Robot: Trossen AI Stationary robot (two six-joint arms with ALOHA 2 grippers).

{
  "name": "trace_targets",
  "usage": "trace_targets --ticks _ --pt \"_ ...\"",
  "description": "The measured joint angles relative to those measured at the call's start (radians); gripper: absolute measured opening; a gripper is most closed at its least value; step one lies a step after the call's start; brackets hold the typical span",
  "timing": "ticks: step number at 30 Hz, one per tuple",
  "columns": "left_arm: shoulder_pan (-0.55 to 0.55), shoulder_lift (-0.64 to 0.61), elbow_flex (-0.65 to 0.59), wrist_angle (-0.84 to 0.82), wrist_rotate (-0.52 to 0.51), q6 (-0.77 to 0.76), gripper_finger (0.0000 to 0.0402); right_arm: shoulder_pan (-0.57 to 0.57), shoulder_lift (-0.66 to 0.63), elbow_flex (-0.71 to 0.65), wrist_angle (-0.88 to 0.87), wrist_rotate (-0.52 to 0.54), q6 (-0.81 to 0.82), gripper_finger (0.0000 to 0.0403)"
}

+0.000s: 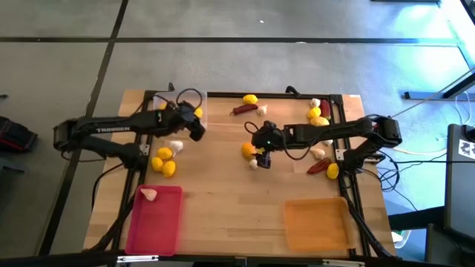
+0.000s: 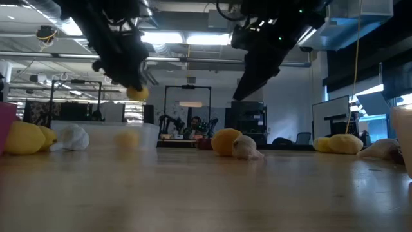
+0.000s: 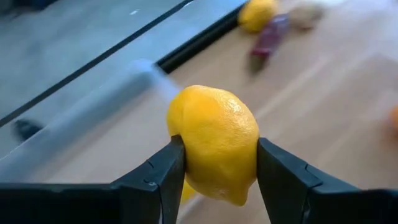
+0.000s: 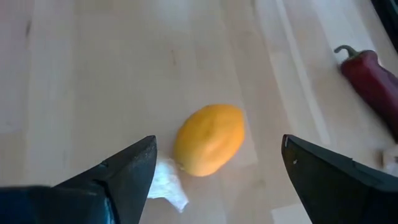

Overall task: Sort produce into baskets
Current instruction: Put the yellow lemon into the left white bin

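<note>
My left gripper is shut on a yellow lemon in the air beside the clear basket at the far left. The lemon also shows lifted in the low view. My right gripper is open over the table's middle. It hovers above an orange lemon and a garlic bulb, which lie side by side on the wood, and touches neither. The pink-red basket at the near left holds one garlic bulb. The orange basket stands at the near right. My left gripper pinches the yellow lemon by its two opposite sides, about the middle, between its two fingers. The fingers slant down from the table's left. The lemon is lifted clear of the table.
Yellow lemons and a garlic bulb lie at the left. A lemon, a chili and garlic lie at the far middle. More lemons, garlic and chilis lie at the right under my right arm.
</note>
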Motion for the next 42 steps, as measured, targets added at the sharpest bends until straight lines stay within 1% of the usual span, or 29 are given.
trace_targets --ticks 2,5,10,13,17,21,26,28,30,35,39,42 --pt "0.051 0.000 -0.001 -0.041 0.000 -0.001 0.0168 -0.016 0.005 0.000 0.007 0.000 -0.002 0.0337" --pt "0.114 -0.001 -0.021 -0.054 0.000 -0.003 0.0168 -0.039 0.015 0.000 0.016 -0.007 -0.002 0.0337" --pt "0.182 0.000 -0.079 -0.075 0.016 -0.040 0.0169 -0.072 0.034 -0.001 0.015 -0.008 -0.004 0.0337" --pt "0.194 0.002 -0.107 -0.077 0.031 -0.048 0.0169 -0.085 0.048 0.000 0.029 -0.009 -0.008 0.0337" --pt "0.196 0.005 -0.125 -0.073 0.033 -0.048 0.0169 -0.101 0.068 0.000 0.046 -0.035 -0.009 0.0337" --pt "0.197 0.005 -0.134 -0.072 0.046 -0.035 0.0169 -0.103 0.080 0.000 0.053 -0.062 -0.003 0.0337" --pt "0.197 0.005 -0.135 -0.069 0.068 -0.027 0.0171 -0.103 0.080 0.000 0.063 -0.072 -0.002 0.0337" --pt "0.205 0.005 -0.135 -0.069 0.068 -0.025 0.0183 -0.103 0.080 0.000 0.068 -0.080 -0.001 0.0337" --pt "0.217 0.005 -0.135 -0.071 0.069 -0.020 0.0204 -0.102 0.080 0.000 0.068 -0.079 0.010 0.0337" --pt "0.241 0.005 -0.136 -0.068 0.093 0.000 0.0252 -0.102 0.080 0.000 0.071 -0.070 0.078 0.0337" --pt "0.242 0.005 -0.136 -0.064 0.094 -0.014 0.0265 -0.102 0.087 0.000 0.070 -0.064 0.131 0.0337" --pt "0.241 0.005 -0.136 -0.063 0.094 -0.018 0.0266 -0.102 0.093 -0.001 0.069 -0.088 0.168 0.0337"
